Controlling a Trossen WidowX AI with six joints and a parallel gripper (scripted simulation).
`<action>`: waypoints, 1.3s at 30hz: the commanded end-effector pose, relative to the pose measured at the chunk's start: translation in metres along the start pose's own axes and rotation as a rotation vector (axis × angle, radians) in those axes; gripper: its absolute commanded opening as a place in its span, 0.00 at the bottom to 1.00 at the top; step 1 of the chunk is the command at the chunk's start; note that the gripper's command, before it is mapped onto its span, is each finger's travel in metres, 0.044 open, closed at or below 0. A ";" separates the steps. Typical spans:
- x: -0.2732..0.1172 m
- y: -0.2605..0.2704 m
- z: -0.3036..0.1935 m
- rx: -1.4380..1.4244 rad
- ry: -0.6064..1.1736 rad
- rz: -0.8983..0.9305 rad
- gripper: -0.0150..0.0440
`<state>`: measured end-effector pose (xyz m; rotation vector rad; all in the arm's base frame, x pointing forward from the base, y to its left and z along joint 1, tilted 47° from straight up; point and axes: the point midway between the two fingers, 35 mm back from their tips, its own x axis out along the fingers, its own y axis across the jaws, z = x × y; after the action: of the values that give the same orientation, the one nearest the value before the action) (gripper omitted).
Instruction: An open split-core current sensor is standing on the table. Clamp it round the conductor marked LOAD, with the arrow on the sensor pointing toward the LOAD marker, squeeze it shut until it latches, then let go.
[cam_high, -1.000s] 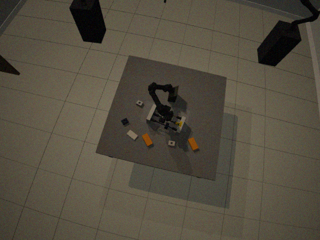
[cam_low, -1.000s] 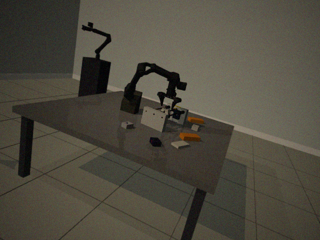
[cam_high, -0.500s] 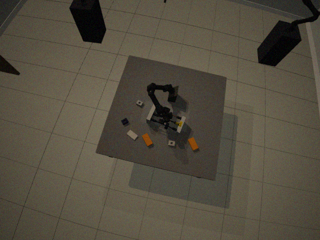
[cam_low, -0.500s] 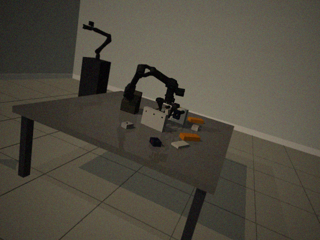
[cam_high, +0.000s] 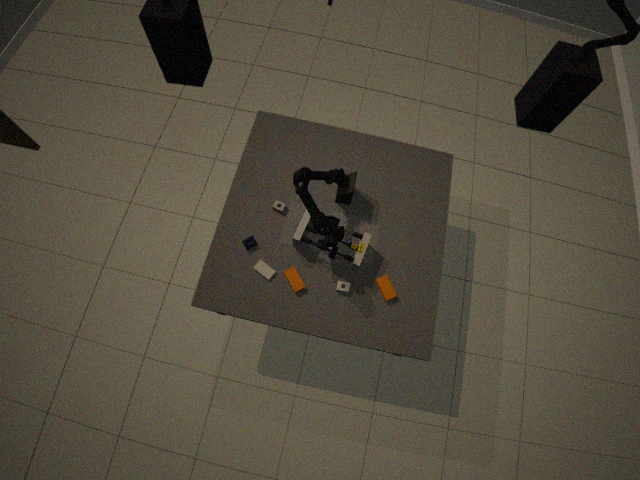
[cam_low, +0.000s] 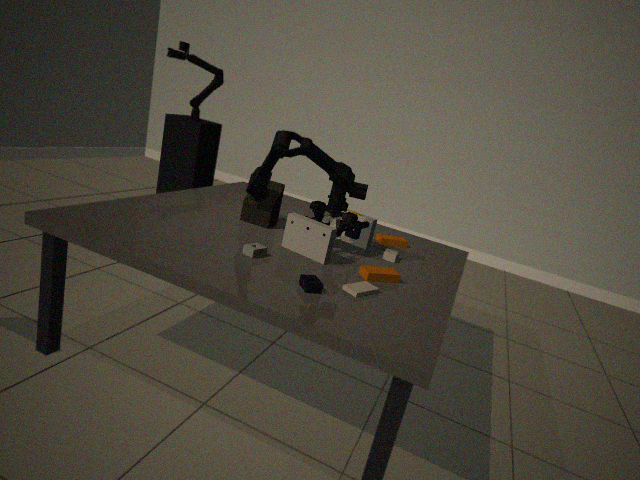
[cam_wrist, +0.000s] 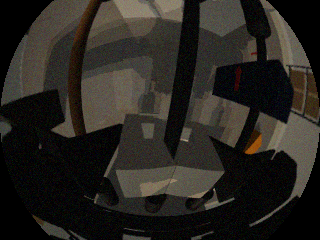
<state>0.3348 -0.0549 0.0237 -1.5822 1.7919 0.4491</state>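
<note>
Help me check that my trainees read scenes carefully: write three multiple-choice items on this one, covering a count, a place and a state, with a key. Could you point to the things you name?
1. How many orange blocks (cam_high: 294, 279) (cam_high: 386, 287) (cam_low: 379, 273) (cam_low: 391, 241) (cam_wrist: 255, 143) lie on the table (cam_high: 403, 180) (cam_low: 170, 232)?
A) One
B) Two
C) Four

2. Where is the yellow LOAD marker (cam_high: 361, 248) (cam_low: 354, 212)?
A) On a table leg
B) On the floor
C) On a white upright panel (cam_high: 357, 259) (cam_low: 368, 235)

3. How do the jaws of the gripper (cam_high: 332, 245) (cam_low: 333, 219) (cam_wrist: 167, 145) stand?
A) Open
B) Shut on a conductor
C) Shut on nothing

Key:
1 B: the top and exterior views show two.
2 C: the top view shows yellow on that panel.
3 A: the wrist view shows the fingers spread wide.
</note>
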 end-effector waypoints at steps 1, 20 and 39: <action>0.000 0.000 0.000 0.000 0.000 0.000 0.99; 0.000 0.000 0.000 0.000 0.000 0.000 0.77; 0.000 0.000 0.000 0.000 0.000 0.000 0.25</action>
<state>0.3349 -0.0556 0.0234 -1.5832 1.7927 0.4498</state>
